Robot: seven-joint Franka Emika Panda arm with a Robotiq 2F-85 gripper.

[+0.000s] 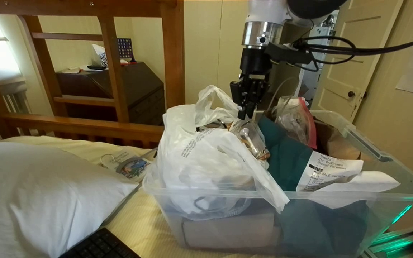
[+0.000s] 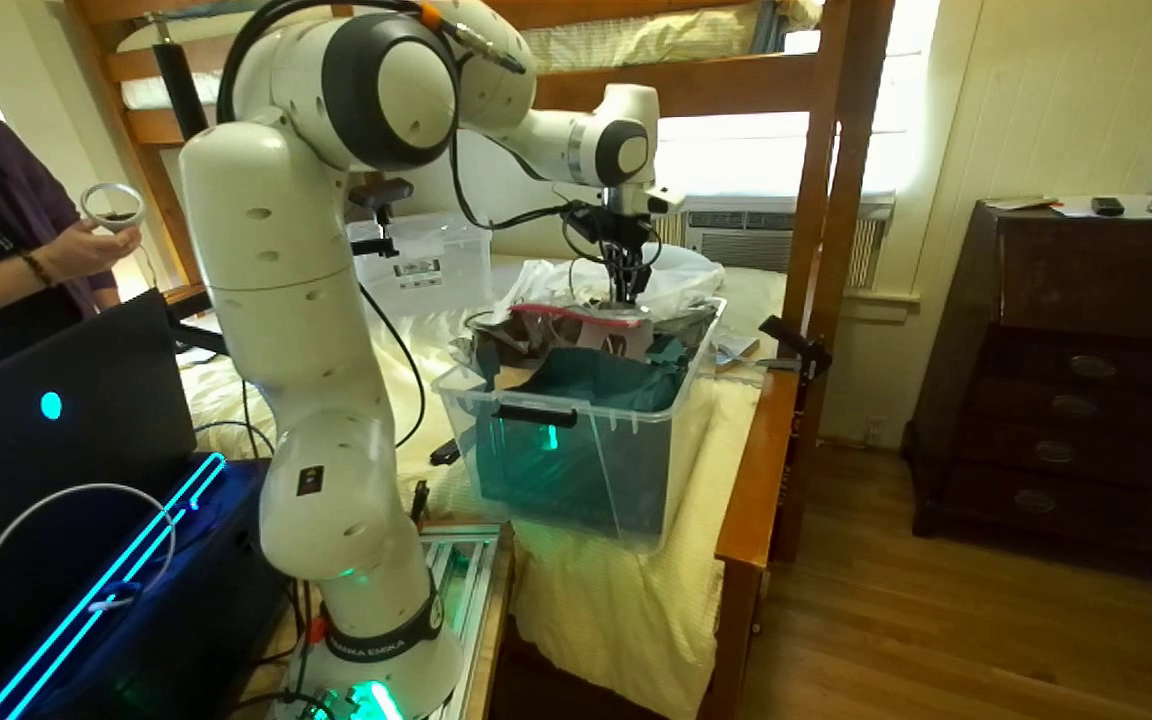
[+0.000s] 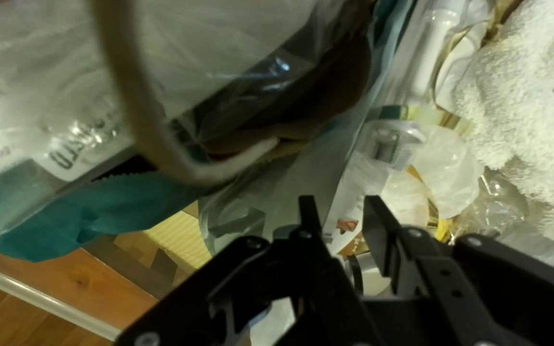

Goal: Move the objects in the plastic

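The plastic, a crinkled white shopping bag (image 1: 206, 157), sits at one end of a clear storage tub (image 1: 339, 195), its handles loose. Beside it, a clear container (image 1: 251, 139) holds small items. My gripper (image 1: 245, 114) points down just above that container; whether the tips touch it I cannot tell. In the wrist view the fingers of my gripper (image 3: 339, 206) stand part-way apart, with a visible gap and nothing plainly held. Around and below them lie translucent round pieces (image 3: 450, 168), fluffy white cloth (image 3: 532, 96) and a clear bag with print (image 3: 65, 110).
Teal fabric (image 1: 289, 154), a red-edged zip bag (image 1: 296, 122), brown paper (image 1: 339, 143) and a printed slip (image 1: 326, 172) fill the tub's other part. A pillow (image 1: 41, 193) and keyboard (image 1: 100, 245) lie on the bed. A person (image 2: 16, 220) stands beside the robot.
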